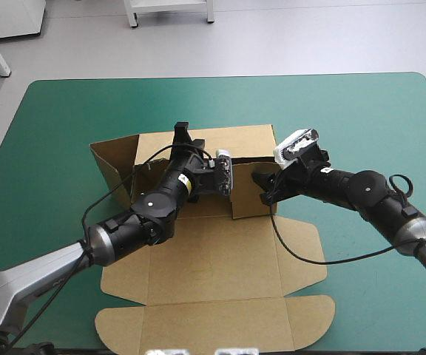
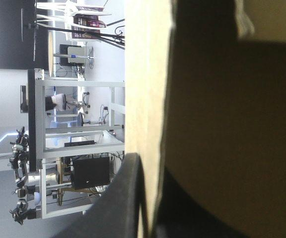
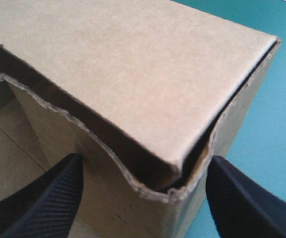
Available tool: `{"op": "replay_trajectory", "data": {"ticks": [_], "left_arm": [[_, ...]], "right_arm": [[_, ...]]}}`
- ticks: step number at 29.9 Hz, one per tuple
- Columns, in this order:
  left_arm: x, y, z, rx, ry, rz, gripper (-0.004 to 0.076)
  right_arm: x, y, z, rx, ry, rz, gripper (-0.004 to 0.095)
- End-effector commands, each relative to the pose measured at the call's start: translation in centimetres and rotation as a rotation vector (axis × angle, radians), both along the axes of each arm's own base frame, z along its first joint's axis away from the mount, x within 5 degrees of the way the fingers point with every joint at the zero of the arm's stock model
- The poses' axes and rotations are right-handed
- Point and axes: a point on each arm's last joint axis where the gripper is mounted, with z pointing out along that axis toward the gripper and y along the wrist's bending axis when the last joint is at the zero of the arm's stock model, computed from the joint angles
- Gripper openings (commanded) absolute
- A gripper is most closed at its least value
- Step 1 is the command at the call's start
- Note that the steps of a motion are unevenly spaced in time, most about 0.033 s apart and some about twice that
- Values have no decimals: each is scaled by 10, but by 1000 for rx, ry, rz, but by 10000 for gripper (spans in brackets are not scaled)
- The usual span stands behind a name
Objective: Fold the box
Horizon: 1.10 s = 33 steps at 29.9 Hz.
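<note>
Laid far-to-near, lid nearward, the box [image 1: 213,259] is pinched at its far wall by the left gripper [image 1: 182,134], straddled by the spread right gripper [image 1: 262,180].

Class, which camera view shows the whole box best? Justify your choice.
High view: the box shows whole, far walls raised, lid flat. Left wrist: only a wall edge. Right wrist: one corner between the right gripper.

You have the box [image 1: 214,255] at mid-worktop [image 1: 361,111]: brown board, half built. Its far part stands as raised walls, the left one splayed outward. The lid panel and its rounded flaps lie flat toward the near edge.
</note>
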Motion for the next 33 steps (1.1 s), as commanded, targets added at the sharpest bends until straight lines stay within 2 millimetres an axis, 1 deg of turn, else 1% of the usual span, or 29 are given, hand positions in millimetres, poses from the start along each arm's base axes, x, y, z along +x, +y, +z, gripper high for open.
{"op": "replay_trajectory", "data": {"ticks": [1,4,14,20,25,27,28,31,33], "left_arm": [[1,3,13,-106,18,81,-8],[2,2,14,-106,17,81,-8],[4,1,12,-75,3,76,-8],[3,0,12,-83,6,60,-8],[2,-5,12,-89,11,11,-3],[2,-5,12,-92,13,7,43],[2,-5,12,-92,13,7,85],[1,-6,12,-92,13,5,260],[-2,-8,13,-99,14,6,397]], "right_arm": [[5,5,16,54,-55,-55,648],[8,10,11,59,-51,-83,619],[13,6,12,52,-84,-137,423],[12,6,12,53,-82,-134,241],[11,7,12,54,-73,-120,62],[11,7,12,54,-72,-118,-19],[11,7,12,54,-72,-118,-17],[12,7,12,54,-75,-124,-17],[12,7,12,59,-76,-132,-17]]}}
